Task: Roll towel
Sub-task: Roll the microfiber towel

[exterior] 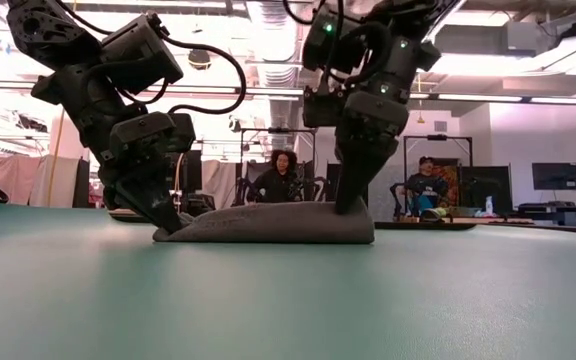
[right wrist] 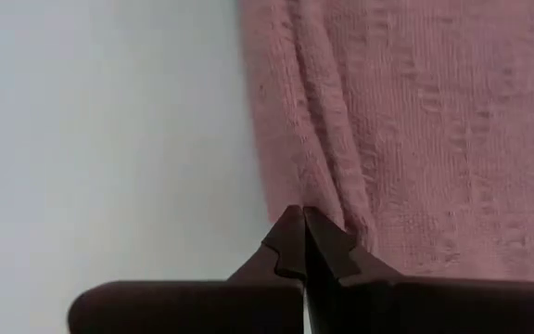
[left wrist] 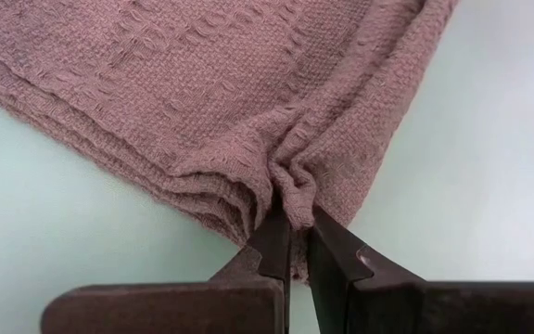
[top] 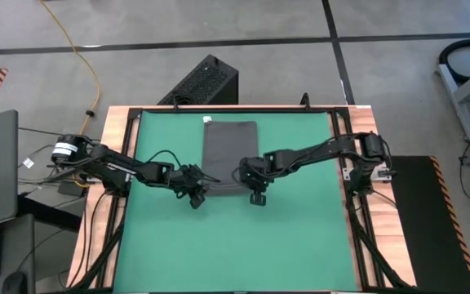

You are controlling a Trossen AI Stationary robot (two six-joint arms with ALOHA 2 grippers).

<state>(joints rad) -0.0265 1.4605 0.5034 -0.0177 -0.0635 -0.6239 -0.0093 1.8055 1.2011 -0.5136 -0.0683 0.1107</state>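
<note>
Left hand (top: 196, 191): fingers pressed together on a pinch of cloth at the near left corner of the towel (top: 228, 151); the left wrist view shows the weave bunched into folds between the tips.
Right hand (top: 254, 186): fingers pressed together on the towel's near right corner, tips meeting at the cloth edge in the right wrist view.
Towel place: flat on the green mat (top: 300, 237), centre of the desk, long side running near to far; a small white tag (top: 207, 119) sits at its far left corner.
Near edge: lifted a little off the mat between the two hands, seen in the low view as a shallow hump.
Open room: bare mat to the left, right and near side of the towel.
Material: charcoal woven cloth, soft, layered at the hem; mat smooth and matte.
Desk edge: wooden border (top: 125, 122) with black rails.
Background: two people seated far behind the desk.
</note>
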